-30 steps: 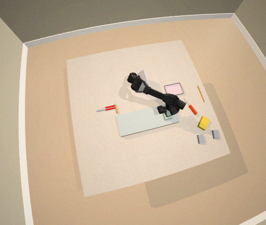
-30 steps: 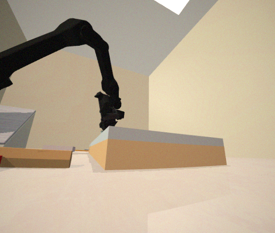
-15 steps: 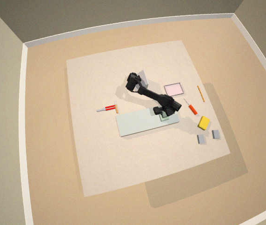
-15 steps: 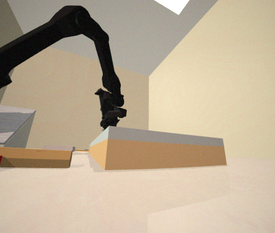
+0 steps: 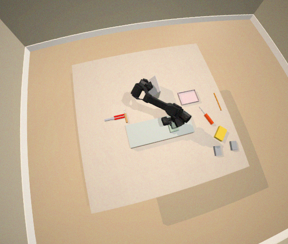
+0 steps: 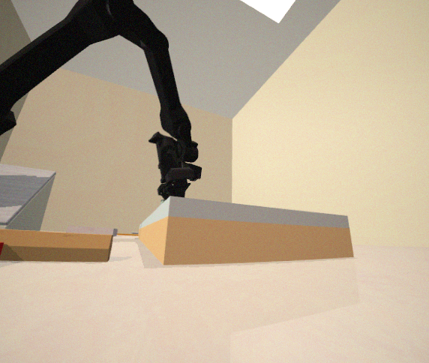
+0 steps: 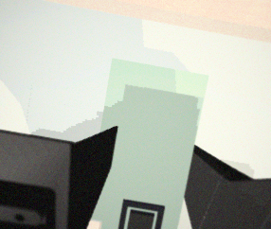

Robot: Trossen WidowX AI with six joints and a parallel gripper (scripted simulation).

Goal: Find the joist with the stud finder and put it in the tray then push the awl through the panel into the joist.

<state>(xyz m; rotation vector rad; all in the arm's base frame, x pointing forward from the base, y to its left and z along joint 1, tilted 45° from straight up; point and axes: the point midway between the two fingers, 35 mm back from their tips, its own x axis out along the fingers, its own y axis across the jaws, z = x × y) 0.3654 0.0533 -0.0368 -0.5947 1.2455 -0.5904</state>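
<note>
Above the panel's end nearer the awl, the half-open jaws are closed firmly on the green stud finder (image 5: 173,129) (image 7: 149,123); touching or not, I cannot tell. Searching the floor panel (image 5: 149,132) (image 6: 253,211) (image 7: 243,109) seems under way. The arm (image 5: 157,102) (image 6: 160,73) bends high, wrist downward. Farther, the tray (image 5: 188,97) (image 6: 90,230) and awl (image 5: 208,118) wait; placing and piercing remain.

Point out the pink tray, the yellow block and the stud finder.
Pink tray (image 5: 188,97): top view, its bare floor.
Yellow block (image 5: 220,133): top view, its upper face.
Stud finder (image 5: 173,129) (image 7: 149,123): top and wrist views, its green body.
</note>
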